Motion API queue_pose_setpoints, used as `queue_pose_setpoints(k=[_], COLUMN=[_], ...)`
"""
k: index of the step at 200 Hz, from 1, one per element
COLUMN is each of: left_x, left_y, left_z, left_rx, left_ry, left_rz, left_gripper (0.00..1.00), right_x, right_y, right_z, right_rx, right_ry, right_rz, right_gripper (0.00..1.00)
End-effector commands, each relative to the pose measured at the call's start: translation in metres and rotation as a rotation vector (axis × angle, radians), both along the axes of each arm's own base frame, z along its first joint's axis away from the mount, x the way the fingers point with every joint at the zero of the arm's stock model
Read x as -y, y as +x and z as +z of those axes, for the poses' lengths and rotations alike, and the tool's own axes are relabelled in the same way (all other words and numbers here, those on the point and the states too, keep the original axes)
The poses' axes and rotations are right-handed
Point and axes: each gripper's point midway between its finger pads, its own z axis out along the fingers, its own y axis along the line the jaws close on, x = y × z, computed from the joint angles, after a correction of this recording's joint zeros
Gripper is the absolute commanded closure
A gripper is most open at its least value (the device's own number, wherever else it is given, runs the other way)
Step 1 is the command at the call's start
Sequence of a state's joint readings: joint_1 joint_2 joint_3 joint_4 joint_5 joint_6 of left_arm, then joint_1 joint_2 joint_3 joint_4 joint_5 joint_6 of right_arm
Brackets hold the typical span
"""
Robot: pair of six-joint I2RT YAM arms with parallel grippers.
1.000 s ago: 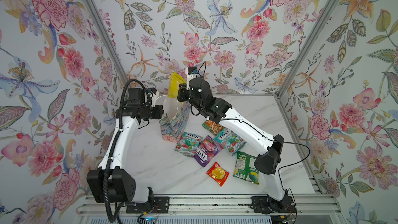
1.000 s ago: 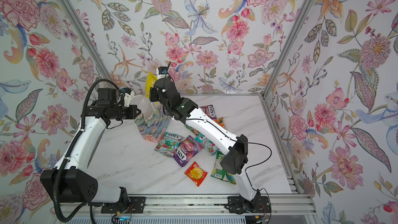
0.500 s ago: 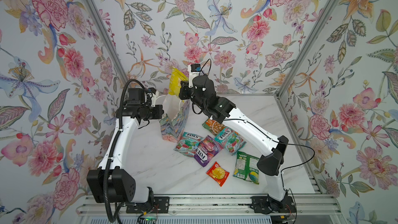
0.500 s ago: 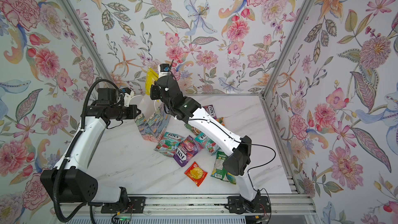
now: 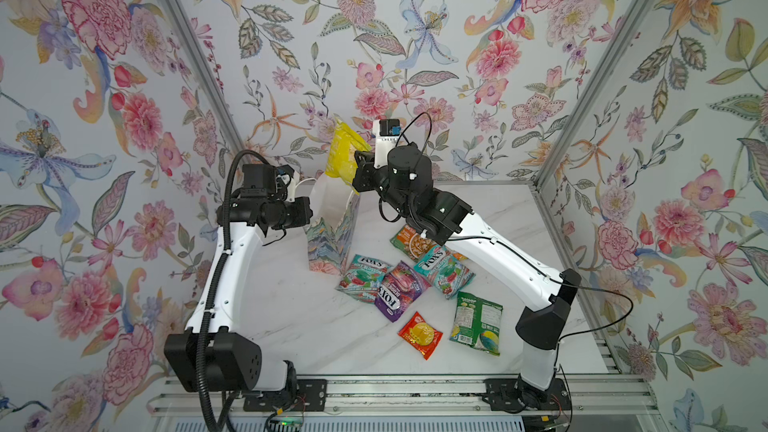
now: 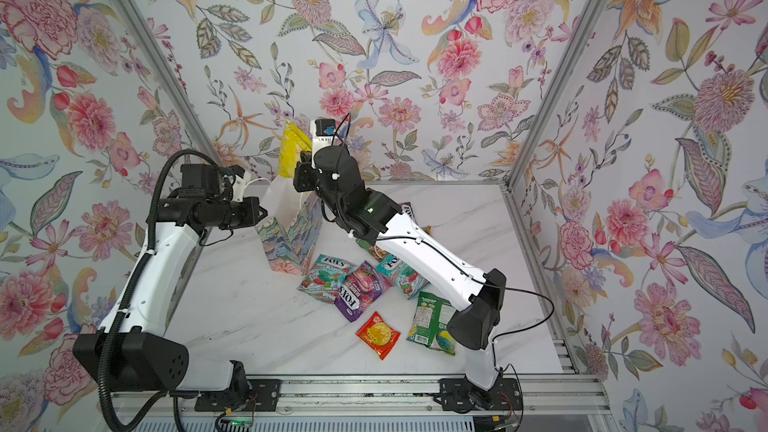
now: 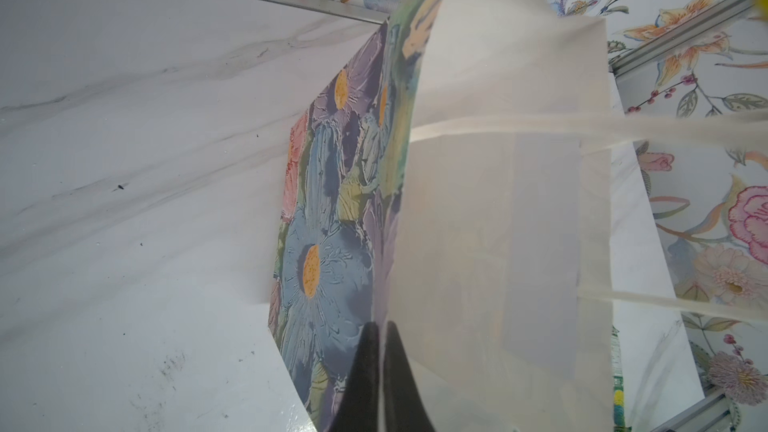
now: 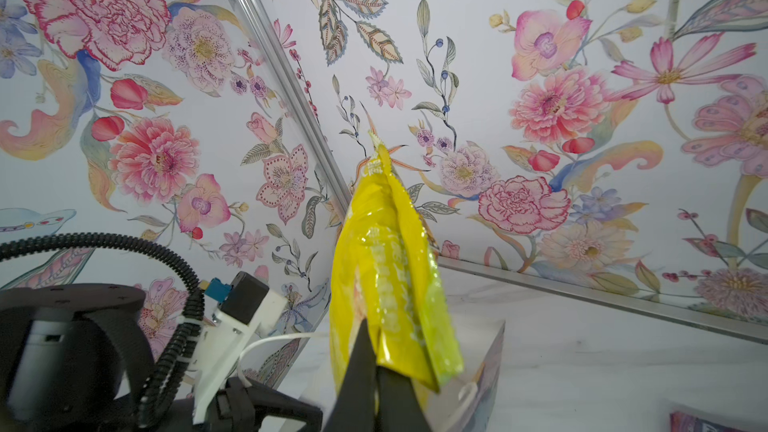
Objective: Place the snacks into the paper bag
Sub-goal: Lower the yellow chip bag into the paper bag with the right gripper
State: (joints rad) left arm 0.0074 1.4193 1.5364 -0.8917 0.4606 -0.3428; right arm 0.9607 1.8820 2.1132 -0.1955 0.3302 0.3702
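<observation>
The paper bag (image 5: 332,230) stands upright at the back of the table, with its white mouth open. My left gripper (image 7: 382,328) is shut on the bag's near wall (image 7: 332,243) at the rim, one finger outside and one inside. My right gripper (image 8: 376,363) is shut on the lower edge of a yellow snack packet (image 8: 386,268). In both top views the packet (image 5: 343,151) (image 6: 293,147) hangs just above the bag's mouth. More snacks lie on the table: two teal packets (image 5: 363,278) (image 5: 442,270) and a purple one (image 5: 399,295).
An orange packet (image 5: 409,238) lies partly under the right arm. A red pouch (image 5: 420,334) and a green pouch (image 5: 476,322) lie nearer the front. Floral walls close in the back and both sides. A white cord handle (image 8: 282,340) arches beside the left wrist.
My right gripper has risen a little with the yellow packet, staying over the bag's mouth. The left arm and the bag have moved slightly.
</observation>
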Motion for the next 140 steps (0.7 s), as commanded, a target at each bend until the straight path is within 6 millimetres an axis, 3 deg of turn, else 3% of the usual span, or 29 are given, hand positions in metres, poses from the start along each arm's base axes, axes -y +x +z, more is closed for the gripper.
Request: queue_pose_setpoints(k=[1, 26, 66, 111, 140], left_x=[-0.001, -0.002, -0.001, -0.006, -0.007], left_y=[-0.017, -0.028, -0.044, -0.043, -0.038], left_z=[0.007, -0.013, -0.025, -0.018, -0.014], left_rx=[-0.013, -0.04, -0.048, -0.013, 0.001], left_ry=[-0.051, -0.069, -0.104, -0.123, -0.133], left_rz=[0.049, 0.081, 0.111, 0.116, 0.103], left_gripper=[1.0, 1.0, 1.0, 1.0, 1.0], right_x=[0.019, 0.015, 0.0, -0.033, -0.054], right_y=[-0.009, -0.019, -0.036, -0.049, -0.048], right_z=[0.037, 0.045, 0.048, 0.043, 0.027], right_rx=[0.064, 0.071, 0.072, 0.05, 0.017], right_ry=[0.066, 0.071, 0.075, 0.062, 0.046], right_rz=[-0.006, 0.026, 0.076, 0.119, 0.112], right_gripper=[1.0, 1.0, 1.0, 1.0, 1.0])
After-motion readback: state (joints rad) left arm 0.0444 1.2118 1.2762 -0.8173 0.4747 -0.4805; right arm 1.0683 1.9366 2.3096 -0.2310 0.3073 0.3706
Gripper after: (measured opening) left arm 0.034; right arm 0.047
